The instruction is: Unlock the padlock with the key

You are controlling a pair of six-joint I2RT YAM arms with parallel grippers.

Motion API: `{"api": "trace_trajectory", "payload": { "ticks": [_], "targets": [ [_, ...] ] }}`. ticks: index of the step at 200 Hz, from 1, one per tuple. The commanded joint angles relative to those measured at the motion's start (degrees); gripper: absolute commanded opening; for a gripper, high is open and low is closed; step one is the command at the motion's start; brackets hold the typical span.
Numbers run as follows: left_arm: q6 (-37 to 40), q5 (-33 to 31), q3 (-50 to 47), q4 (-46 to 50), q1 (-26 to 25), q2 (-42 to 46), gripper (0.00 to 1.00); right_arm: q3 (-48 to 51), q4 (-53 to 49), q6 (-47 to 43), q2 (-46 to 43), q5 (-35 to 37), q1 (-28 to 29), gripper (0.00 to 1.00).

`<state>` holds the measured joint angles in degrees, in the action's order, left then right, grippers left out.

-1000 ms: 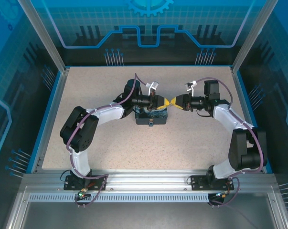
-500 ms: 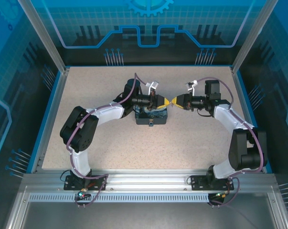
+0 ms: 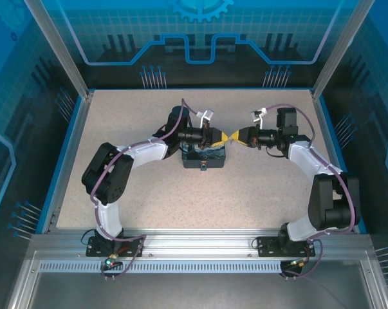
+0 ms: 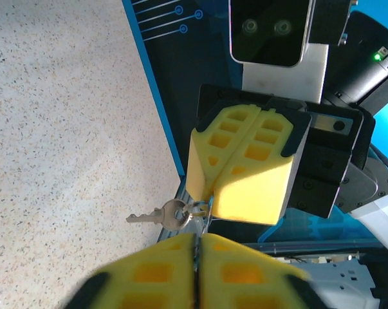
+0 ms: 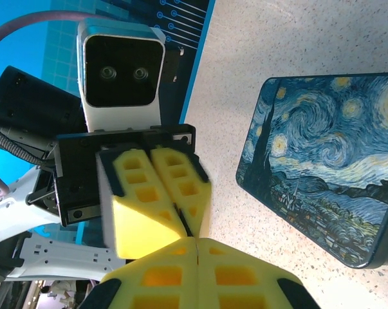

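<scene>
1. Yellow fingers meet tip to tip above the middle of the tabletop (image 3: 245,193): left gripper (image 3: 221,136) and right gripper (image 3: 237,136), seen from above.
2. From that height a bit of grey metal between the tips can be made out. The box (image 3: 203,158) lies under the left gripper's wrist, nearer the far edge than the near one.
3. Left wrist view: the left gripper (image 4: 197,248) has its jaws together along a thin seam. The right gripper (image 4: 208,199) faces it, jaws closed.
4. This view shows the metal better. The key (image 4: 145,217) hangs in the air on a ring (image 4: 174,213), blade pointing away from the tips. A small silvery piece, apparently part of the ring (image 4: 199,214), sits right where the two grippers meet, mostly hidden. Which jaws pinch it I cannot tell.
5. Right wrist view: the right gripper (image 5: 197,248) is closed and the left gripper (image 5: 186,224) looks closed. The painted lid of the box (image 5: 322,187) is plain here, on the tabletop beside the tips.
</scene>
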<state>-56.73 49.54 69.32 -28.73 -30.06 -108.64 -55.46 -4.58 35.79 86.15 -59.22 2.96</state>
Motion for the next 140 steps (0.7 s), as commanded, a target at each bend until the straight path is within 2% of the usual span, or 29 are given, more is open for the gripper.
{"api": "trace_trajectory", "payload": {
  "ticks": [1, 15, 28, 62, 79, 114, 140],
  "targets": [
    [-1.6, -2.6, 1.3, -0.2, 0.3, 0.2, 0.39, 1.2, 0.2, 0.2, -1.7, -0.2, 0.2, 0.00],
    [-4.3, -4.7, 0.5, -1.2, 1.2, 1.1, 0.51, 1.9, 0.5, 0.5, -2.5, 1.6, 0.4, 0.00],
    [-7.8, -6.7, -0.5, -2.3, 1.9, 2.0, 0.57, 2.3, 0.0, 0.1, -3.4, 3.6, 0.8, 0.00],
    [-16.8, -10.5, -2.0, -1.5, 2.6, 3.9, 0.60, 2.3, -1.6, -2.9, -6.5, 10.8, 3.2, 0.00],
    [-20.0, -11.8, -2.3, 0.8, 2.6, 5.2, 0.62, 1.7, -3.7, -6.0, -8.7, 16.6, 5.7, 0.00],
    [-21.1, -15.9, -0.6, 17.1, 2.1, 10.2, 0.62, 0.8, -6.8, -13.0, -14.1, 33.1, 12.1, 0.00],
    [-20.4, -19.1, 2.9, 31.5, 1.4, 13.2, 0.63, 3.3, -3.8, -18.8, -20.3, 48.4, 18.1, 0.00]
  ]
}}
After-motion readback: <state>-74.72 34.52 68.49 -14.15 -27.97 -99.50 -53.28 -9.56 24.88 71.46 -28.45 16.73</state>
